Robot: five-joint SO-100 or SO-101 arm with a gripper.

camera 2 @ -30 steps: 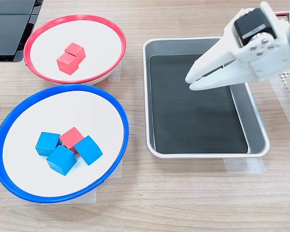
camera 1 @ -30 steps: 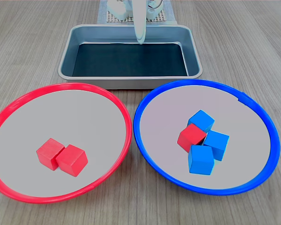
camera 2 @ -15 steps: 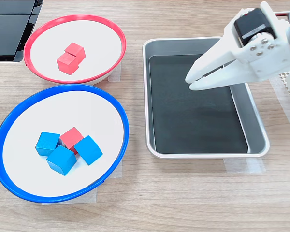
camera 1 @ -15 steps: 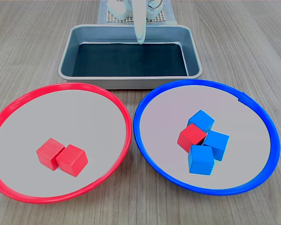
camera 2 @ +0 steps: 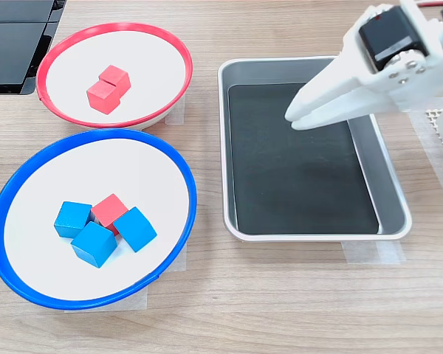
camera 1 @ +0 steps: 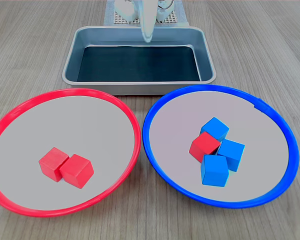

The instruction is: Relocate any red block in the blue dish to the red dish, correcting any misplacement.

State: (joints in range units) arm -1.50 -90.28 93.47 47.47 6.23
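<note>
One red block [camera 1: 205, 145] [camera 2: 108, 209] lies in the blue dish [camera 1: 216, 88] [camera 2: 96, 133], wedged among three blue cubes [camera 1: 214, 170] that touch it. The red dish [camera 1: 70, 91] [camera 2: 118, 26] holds two more red cubes [camera 1: 66, 167] [camera 2: 108, 87] side by side. My white gripper [camera 2: 292, 118] [camera 1: 147, 38] hangs above the metal tray, far from both dishes. Its jaws are shut with nothing between them.
A rectangular metal tray [camera 1: 140, 88] [camera 2: 317, 234] with a dark floor sits behind the dishes under the gripper. A dark flat object [camera 2: 15, 44] lies at the second exterior view's top left. The arm's base [camera 1: 140, 12] stands behind the tray.
The gripper has lifted slightly over the tray, still shut. The blocks and dishes have not moved.
</note>
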